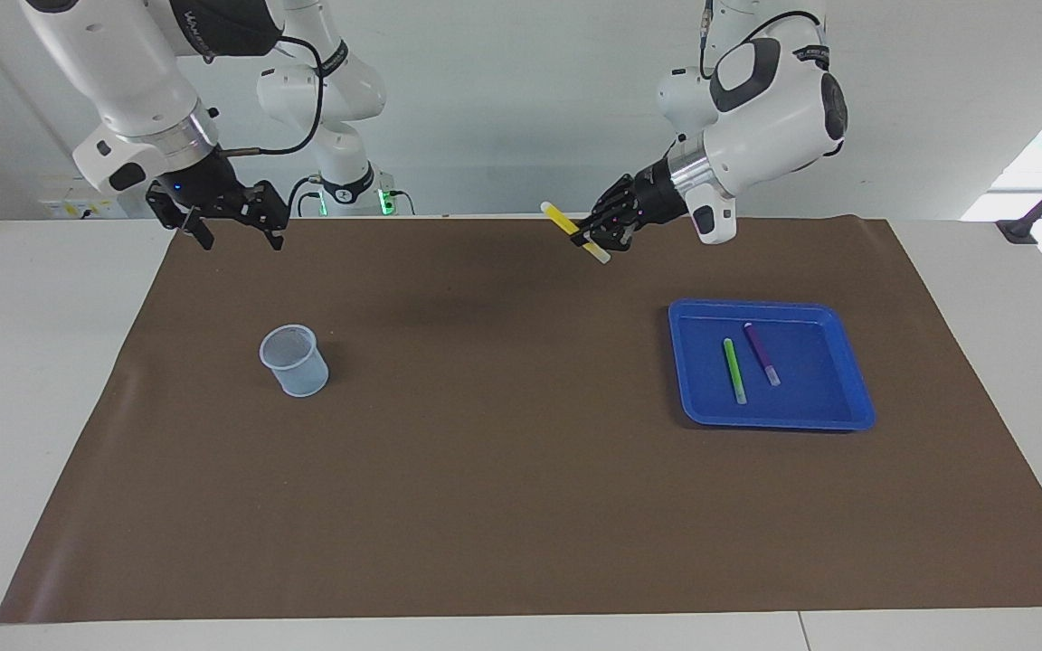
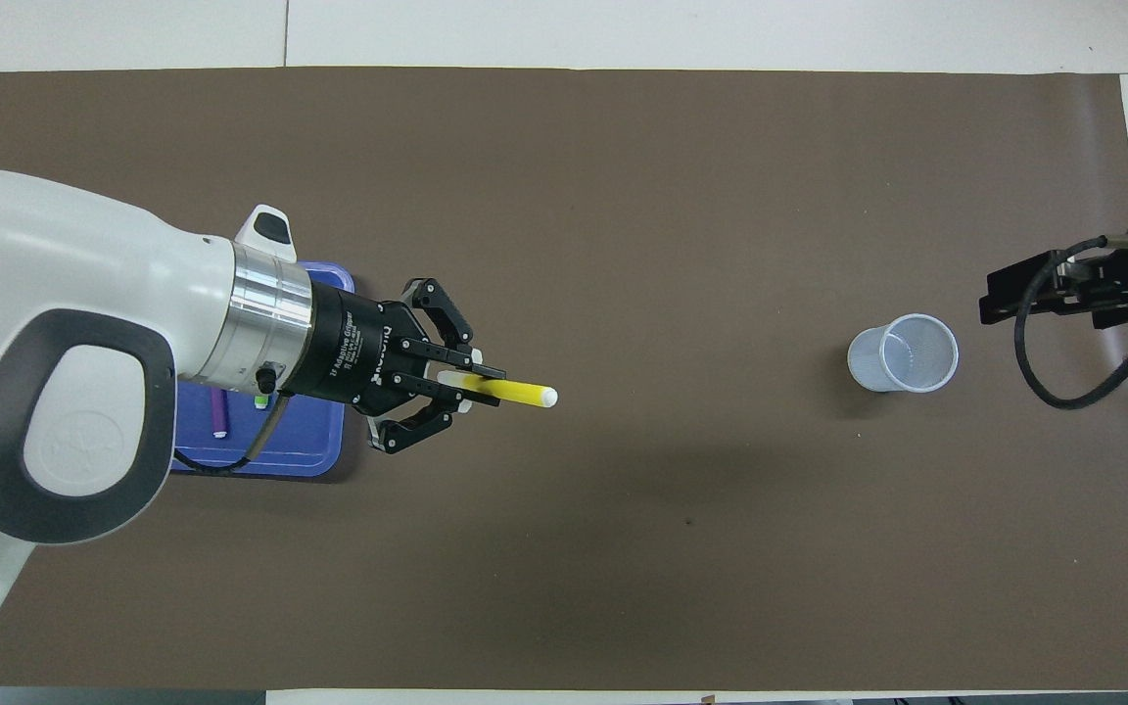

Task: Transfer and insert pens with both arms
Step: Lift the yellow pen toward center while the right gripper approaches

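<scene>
yellow pen (image 1: pixel 575 232) clamped in left tool (image 1: pixel 595 237)

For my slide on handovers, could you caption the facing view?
Left gripper carries the yellow pen above the mat while the right gripper waits open.

Table (image 1: pixel 33 380) w/ mat (image 1: pixel 521 506): cup (image 1: pixel 294 360), tray (image 1: pixel 847 398).

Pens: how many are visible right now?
3. The yellow pen is held in the left gripper above the mat; the green pen and purple pen lie in the blue tray. None seems hidden.
</scene>
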### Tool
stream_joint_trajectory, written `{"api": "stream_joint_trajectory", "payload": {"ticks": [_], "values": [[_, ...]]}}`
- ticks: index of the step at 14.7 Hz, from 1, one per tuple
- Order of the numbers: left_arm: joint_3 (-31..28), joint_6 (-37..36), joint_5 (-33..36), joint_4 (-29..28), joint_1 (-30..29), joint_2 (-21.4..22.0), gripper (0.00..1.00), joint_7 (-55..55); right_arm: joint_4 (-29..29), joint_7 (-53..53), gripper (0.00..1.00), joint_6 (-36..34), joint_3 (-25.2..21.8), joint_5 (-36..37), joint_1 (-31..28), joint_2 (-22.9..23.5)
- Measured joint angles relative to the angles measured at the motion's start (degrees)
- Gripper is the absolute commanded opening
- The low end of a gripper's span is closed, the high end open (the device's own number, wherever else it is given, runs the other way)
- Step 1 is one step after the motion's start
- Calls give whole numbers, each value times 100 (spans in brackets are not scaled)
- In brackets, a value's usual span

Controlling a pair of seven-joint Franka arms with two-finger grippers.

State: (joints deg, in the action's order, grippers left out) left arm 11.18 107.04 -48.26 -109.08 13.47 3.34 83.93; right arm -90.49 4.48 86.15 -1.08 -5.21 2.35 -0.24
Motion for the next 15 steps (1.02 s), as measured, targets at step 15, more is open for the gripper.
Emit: {"api": "stream_joint_trajectory", "payload": {"ticks": [15], "values": [[-29, 1372, -1058, -1010, 406, 633, 0, 799, -305, 1689, 100, 1644, 1870, -2046, 32, -6]]}}
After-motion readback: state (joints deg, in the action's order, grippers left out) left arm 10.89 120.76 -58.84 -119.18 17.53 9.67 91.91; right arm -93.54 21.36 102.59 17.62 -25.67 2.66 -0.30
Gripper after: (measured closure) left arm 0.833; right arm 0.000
